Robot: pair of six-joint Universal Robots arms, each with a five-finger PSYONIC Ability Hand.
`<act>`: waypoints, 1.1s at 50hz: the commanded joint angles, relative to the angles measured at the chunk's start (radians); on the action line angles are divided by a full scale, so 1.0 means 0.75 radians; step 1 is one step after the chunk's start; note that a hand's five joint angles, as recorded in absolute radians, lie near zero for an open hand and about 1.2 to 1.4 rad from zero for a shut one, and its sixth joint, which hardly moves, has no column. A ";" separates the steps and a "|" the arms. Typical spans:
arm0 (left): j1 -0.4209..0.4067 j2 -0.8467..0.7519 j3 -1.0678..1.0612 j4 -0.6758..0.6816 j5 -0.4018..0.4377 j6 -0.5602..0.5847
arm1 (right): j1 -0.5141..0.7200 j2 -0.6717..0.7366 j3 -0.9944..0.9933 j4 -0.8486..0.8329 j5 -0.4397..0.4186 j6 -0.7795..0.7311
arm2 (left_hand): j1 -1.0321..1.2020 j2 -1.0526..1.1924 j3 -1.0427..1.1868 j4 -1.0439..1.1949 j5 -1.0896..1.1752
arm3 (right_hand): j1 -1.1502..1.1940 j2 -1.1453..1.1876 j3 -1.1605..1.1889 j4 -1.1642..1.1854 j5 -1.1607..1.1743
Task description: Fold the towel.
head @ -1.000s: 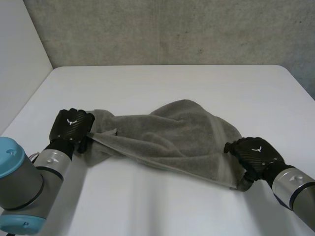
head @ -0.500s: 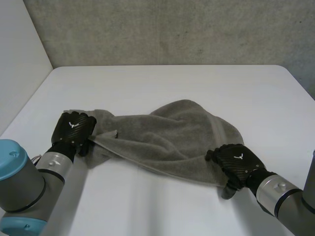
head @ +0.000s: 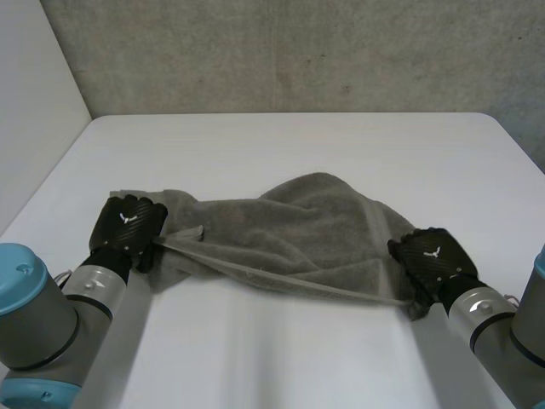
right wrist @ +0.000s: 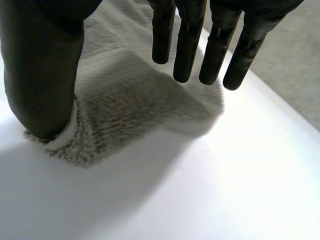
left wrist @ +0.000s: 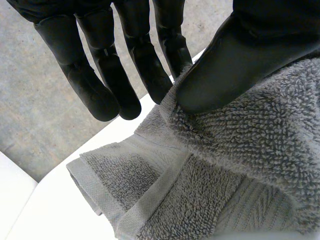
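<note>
Pinching an end of the grey towel (head: 289, 230) between thumb and finger, the left hand (left wrist: 240, 60) holds its near edge taut. The right hand (right wrist: 40, 75), fingers straight, merely thumb-presses the other corner onto the white table (head: 255, 341), where a pull could slip it.

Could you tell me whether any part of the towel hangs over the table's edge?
No, in the head view the towel lies wholly on the table, well inside its edges.
</note>
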 commanded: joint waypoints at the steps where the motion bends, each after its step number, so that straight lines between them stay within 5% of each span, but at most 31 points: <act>1: -0.005 0.000 -0.001 0.000 0.002 0.000 | -0.008 -0.023 0.010 -0.065 0.072 0.001 | -0.029 -0.140 -0.189 -0.158 -0.324 | 0.284 -0.021 0.288 0.298 0.282; 5: -0.011 0.000 -0.005 -0.002 0.000 0.000 | -0.008 -0.034 0.010 -0.065 0.062 0.011 | -0.029 -0.140 -0.189 -0.158 -0.324 | 0.884 0.579 0.887 0.898 0.882; 6: -0.011 0.000 -0.005 -0.002 0.000 0.000 | -0.008 -0.040 0.010 -0.065 0.058 0.015 | -0.029 -0.140 -0.189 -0.158 -0.324 | 1.320 1.016 1.324 1.335 1.318; 14: -0.020 0.016 -0.036 -0.002 0.006 0.000 | -0.012 -0.093 0.018 -0.063 0.005 0.027 | -0.029 -0.140 -0.189 -0.158 -0.324 | 1.325 1.020 1.328 1.339 1.323; 19: -0.044 0.043 -0.071 -0.004 0.016 0.008 | -0.096 -0.132 0.029 -0.057 -0.022 0.032 | -0.774 -0.885 -0.934 -0.903 -1.069 | 1.325 1.020 1.328 1.339 1.323; 25: -0.046 0.072 -0.089 -0.002 0.018 0.010 | -0.133 -0.156 0.029 0.006 -0.067 0.078 | -0.823 -0.934 -0.983 -0.952 -1.118 | 1.325 1.020 1.328 1.339 1.323; 27: -0.046 0.074 -0.089 -0.002 0.018 0.008 | -0.129 -0.160 0.033 0.060 -0.095 0.089 | -0.765 -0.876 -0.925 -0.893 -1.059 | 1.009 0.704 1.013 1.023 1.007; 29: -0.046 0.074 -0.087 -0.002 0.018 0.008 | -0.124 -0.191 0.047 0.157 -0.197 0.099 | -0.706 -0.818 -0.866 -0.835 -1.001 | 0.237 -0.068 0.240 0.251 0.235; 31: -0.046 0.074 -0.085 -0.002 0.018 0.006 | -0.124 -0.213 0.055 0.198 -0.267 0.099 | -0.604 -0.715 -0.764 -0.733 -0.898 | 0.122 -0.183 0.125 0.136 0.120; 37: -0.040 0.072 -0.067 -0.002 0.018 0.002 | -0.116 -0.240 0.078 0.248 -0.396 0.087 | -0.381 -0.493 -0.541 -0.510 -0.676 | 0.109 -0.196 0.112 0.123 0.107; 42: -0.028 0.051 -0.038 -0.002 0.016 0.000 | -0.102 -0.220 0.080 0.246 -0.374 0.083 | -0.173 -0.285 -0.334 -0.302 -0.468 | 0.101 -0.204 0.105 0.115 0.099; 55: -0.024 0.039 -0.040 -0.002 0.014 0.000 | -0.104 -0.114 0.092 0.211 -0.320 -0.038 | -0.177 -0.289 -0.337 -0.306 -0.472 | -0.001 -0.306 0.003 0.014 -0.003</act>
